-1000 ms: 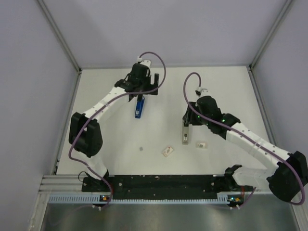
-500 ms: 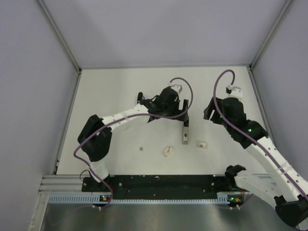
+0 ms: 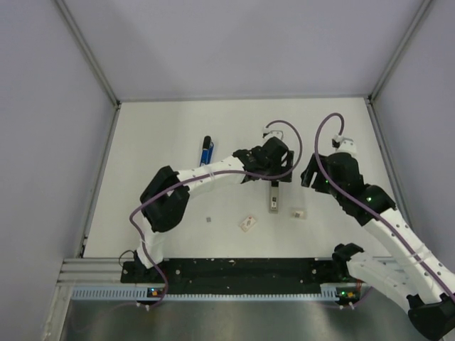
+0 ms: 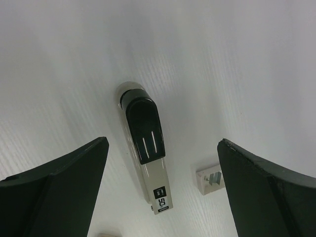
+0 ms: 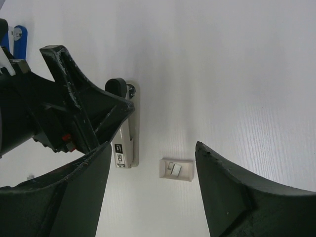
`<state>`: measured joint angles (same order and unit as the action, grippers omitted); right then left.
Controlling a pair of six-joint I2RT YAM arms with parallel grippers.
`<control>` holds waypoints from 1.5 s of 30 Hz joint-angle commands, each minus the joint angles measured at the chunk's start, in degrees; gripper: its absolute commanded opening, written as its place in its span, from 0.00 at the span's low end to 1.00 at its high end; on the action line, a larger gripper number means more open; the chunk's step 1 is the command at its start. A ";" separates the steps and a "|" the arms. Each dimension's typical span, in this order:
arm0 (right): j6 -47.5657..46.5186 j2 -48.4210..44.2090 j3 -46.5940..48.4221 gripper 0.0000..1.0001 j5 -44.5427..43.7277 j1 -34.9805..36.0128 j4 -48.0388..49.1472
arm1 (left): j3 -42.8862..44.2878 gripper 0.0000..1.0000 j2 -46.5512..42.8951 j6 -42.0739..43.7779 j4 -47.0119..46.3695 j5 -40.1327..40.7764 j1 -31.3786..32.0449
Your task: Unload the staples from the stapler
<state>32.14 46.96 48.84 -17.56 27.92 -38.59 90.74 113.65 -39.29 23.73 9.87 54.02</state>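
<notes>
blue object (image 3: pixel 206 151): lies on the table (image 3: pixel 156 135) toward the far left, well apart from both grippers.
left gripper (image 4: pixel 162 143): spread wide and holding nothing; it hovers over the stapler's black-capped end.
stapler (image 4: pixel 146 150): flat on the table near its middle. The long axis runs far to near, with the black cap at the far end and the labelled nose toward the arm bases.
deciding relation: in the left wrist view the stapler sits between the two fingers with its length crosswise to their closing line, so they straddle its width. It is apart from both fingers. I judge a straight descent would bring them down beside its sides.
small white box (image 3: pixel 298 213): just right of the stapler's nose, not touching it.
right gripper (image 5: pixel 152 148): also released and empty, just beside the stapler on its right and nearer the box.
nearer arm: the left, directly above the stapler. The right stands off to one side.
</notes>
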 commanded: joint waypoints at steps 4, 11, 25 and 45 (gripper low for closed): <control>0.55 -2.49 -0.67 0.69 2.27 -0.59 0.44 | 5.41 0.98 3.25 -1.06 3.70 5.68 0.82; 0.73 -3.01 -0.94 0.69 3.23 -0.59 0.53 | 6.99 0.98 5.97 0.00 4.49 8.67 1.61; 0.47 -3.72 -2.08 0.68 4.29 -0.59 0.88 | 11.21 0.82 9.84 2.81 5.63 10.87 3.02; 0.73 -3.63 -2.26 0.63 6.49 -0.59 1.67 | 10.78 0.00 8.88 5.62 8.27 13.42 3.90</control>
<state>32.21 44.10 46.48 -11.86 27.92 -38.94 100.18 123.94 -34.52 31.53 21.76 57.34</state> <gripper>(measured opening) 0.634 0.344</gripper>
